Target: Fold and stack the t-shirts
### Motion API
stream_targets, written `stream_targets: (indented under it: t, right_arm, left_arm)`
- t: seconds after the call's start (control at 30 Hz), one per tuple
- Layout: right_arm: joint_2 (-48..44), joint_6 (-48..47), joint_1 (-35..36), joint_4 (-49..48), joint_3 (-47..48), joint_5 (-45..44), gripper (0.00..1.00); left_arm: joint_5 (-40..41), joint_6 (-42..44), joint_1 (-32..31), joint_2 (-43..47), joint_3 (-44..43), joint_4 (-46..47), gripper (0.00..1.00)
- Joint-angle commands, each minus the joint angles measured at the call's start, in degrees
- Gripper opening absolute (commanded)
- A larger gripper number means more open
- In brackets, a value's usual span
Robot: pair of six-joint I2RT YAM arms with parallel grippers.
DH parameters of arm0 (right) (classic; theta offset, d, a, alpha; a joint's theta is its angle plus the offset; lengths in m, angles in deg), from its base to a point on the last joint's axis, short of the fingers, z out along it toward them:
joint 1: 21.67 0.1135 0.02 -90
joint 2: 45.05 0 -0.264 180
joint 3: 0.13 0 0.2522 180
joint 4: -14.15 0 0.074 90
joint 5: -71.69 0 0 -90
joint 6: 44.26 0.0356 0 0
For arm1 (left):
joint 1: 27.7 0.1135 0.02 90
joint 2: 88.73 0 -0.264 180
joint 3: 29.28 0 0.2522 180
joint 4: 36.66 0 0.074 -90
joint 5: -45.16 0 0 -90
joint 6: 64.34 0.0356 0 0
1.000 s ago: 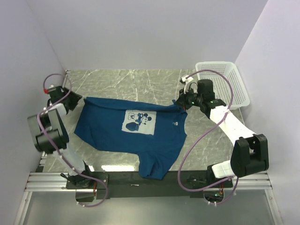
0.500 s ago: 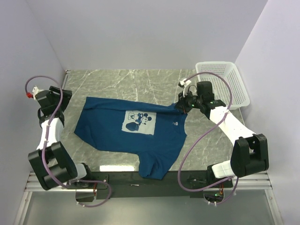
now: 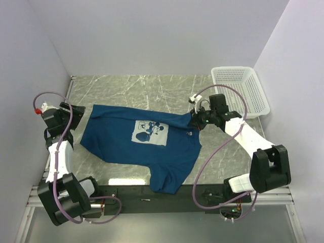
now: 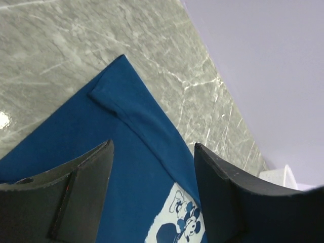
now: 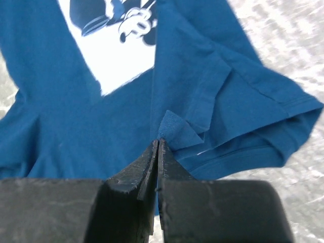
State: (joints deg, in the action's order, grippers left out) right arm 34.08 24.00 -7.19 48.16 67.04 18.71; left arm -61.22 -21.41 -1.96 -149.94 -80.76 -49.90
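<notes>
Left side first: the left gripper (image 3: 76, 112) sits at about 9 o'clock on the table (image 3: 152, 90), just beside the left edge of the shirt. In its wrist view the left gripper (image 4: 152, 195) has its fingers spread wide with nothing pinched between them, just blue cloth showing past them. There's no bare marble between that arm and the side wall, so not much room there.

The dark blue t-shirt (image 3: 119, 147) lies print-up across the middle, mostly flat. From the left wrist camera, the t-shirt (image 4: 139, 152) shows a hemmed corner lying on the marble. The white cartoon print (image 3: 150, 131) is close to the centre. The far edge of the shirt runs roughly from 10 o'clock over to 2 o'clock. Beyond it there's a wide band of open marble up to the back wall at 12. At 6 o'clock the bottom corner droops over the near table edge onto the dark rail.

On the right, the right gripper (image 3: 193, 120) is at the shirt's 2 o'clock corner. Its wrist view shows the right gripper (image 5: 158, 145) closed tight on a small peak of the t-shirt (image 5: 66, 121), with rumpled folds and a hem just beside it and the print (image 5: 109, 55) further off. There's open marble from 3 to 5 o'clock. A white mesh basket (image 3: 243, 91) sits at the 2 o'clock corner, apart from the shirt.
</notes>
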Motion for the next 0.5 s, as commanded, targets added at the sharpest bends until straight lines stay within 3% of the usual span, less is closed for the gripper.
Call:
stream_targets:
  t: [0.0,0.37,0.47]
  right_arm:
    - [-4.0,-1.9,1.3,0.7,-0.8,0.5,0.06]
    - [-6.4,-3.7,4.3,1.5,-2.6,-1.9,0.07]
    - [-6.4,-5.3,5.4,3.5,-2.9,-2.6,0.11]
  left_arm:
    - [-2.7,1.9,-0.1,2.1,1.0,-0.3,0.70]
    - [-4.8,4.0,0.1,5.9,3.2,-3.3,0.70]
    - [-5.3,4.2,0.1,6.3,3.8,-3.4,0.70]
